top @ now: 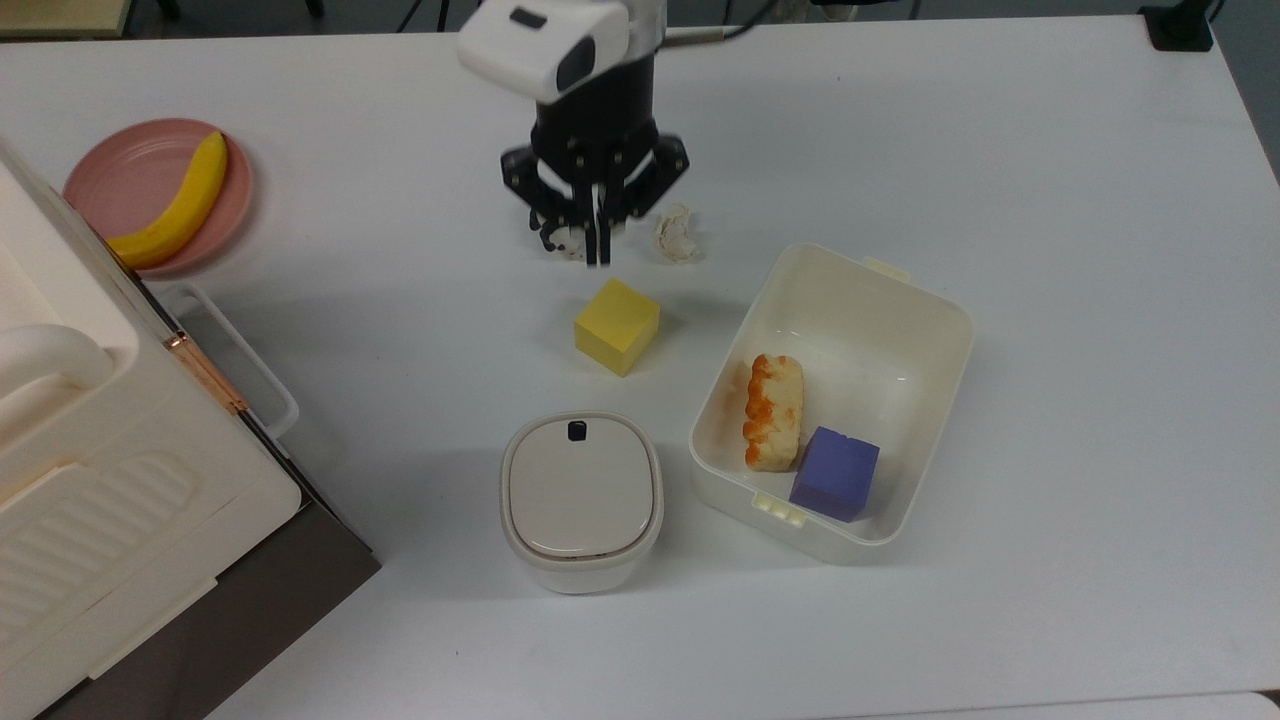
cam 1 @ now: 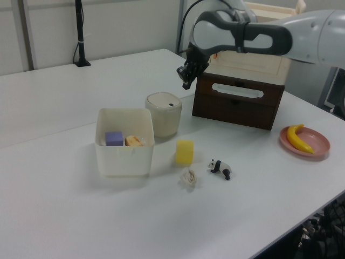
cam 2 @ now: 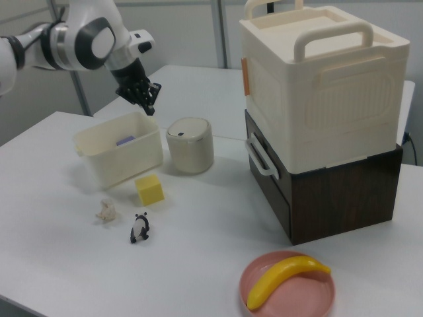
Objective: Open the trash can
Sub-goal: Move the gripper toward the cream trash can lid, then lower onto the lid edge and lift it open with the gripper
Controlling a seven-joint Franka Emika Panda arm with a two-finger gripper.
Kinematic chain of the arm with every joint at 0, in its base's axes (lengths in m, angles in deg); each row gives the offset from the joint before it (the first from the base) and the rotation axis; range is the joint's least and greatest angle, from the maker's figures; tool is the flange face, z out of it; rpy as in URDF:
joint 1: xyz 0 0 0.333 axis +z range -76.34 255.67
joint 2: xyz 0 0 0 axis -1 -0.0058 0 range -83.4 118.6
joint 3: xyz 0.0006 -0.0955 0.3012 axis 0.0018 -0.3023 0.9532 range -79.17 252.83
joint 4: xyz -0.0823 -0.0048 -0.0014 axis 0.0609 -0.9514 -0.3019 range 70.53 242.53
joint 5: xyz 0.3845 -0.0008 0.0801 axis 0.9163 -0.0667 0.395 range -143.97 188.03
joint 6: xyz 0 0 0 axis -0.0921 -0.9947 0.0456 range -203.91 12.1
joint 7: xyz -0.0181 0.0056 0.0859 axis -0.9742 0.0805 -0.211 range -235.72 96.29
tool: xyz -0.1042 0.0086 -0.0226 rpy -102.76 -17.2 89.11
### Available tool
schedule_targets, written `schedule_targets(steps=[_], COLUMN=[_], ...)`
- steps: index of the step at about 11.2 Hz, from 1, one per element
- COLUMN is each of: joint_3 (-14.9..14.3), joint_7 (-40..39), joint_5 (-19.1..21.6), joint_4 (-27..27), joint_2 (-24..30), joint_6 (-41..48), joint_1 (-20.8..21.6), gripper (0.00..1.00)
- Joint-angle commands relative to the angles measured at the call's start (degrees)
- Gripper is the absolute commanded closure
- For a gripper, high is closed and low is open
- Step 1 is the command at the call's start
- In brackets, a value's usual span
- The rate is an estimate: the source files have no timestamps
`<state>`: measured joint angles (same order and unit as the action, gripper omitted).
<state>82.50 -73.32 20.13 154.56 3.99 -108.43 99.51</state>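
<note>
Approach step: the gripper, fingers pinched nearly together and holding nothing, hangs above the table beyond the yellow cube. The trash can sits past that cube, lid down. Next, I'd judge, come down onto its black button.

You see a white trash can with a beige-grey lid and a small black button, beside a cream tub holding a purple block and an orange-and-tan piece of food. Your yellow cube sits on the white table; a black-and-white panda; a yellow banana on a pink plate; black gripper.
</note>
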Motion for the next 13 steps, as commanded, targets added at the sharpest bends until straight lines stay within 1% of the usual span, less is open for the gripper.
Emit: schedule_targets(steps=[1,2,4,5,7,8,10,11,12,13], joint_3=[-1.3,-1.9,-2.0,-2.6,-2.8,-2.8,-2.7,-2.8,-2.8,-2.8], joint_7=[6.0,8.9,14.5,16.2,16.4,16.4,16.7,17.1,17.2,16.8], joint_5=[-1.4,-2.9,-7.3,-8.5,-9.8,-10.6,-9.9,-9.3,-7.8,-6.0], joint_4=[-3.4,-4.3,-6.4,-6.4,-5.8,-5.2,-4.5,-4.6,-3.8,-1.2], joint_2=[-8.4,-11.1,-15.6,-17.0,-18.2,-18.2,-17.6,-15.5,-12.3,-8.5], joint_6=[-11.1,-14.6,-18.6,-20.6,-21.2,-21.2,-20.9,-20.6,-19.5,-17.3], joint_1=[0.5,0.7,0.6,0.6,0.9,1.0,1.1,1.1,1.1,1.1], gripper=[0.92,0.92,0.91,0.90,0.90,0.90,0.89,0.86,0.85,0.80])
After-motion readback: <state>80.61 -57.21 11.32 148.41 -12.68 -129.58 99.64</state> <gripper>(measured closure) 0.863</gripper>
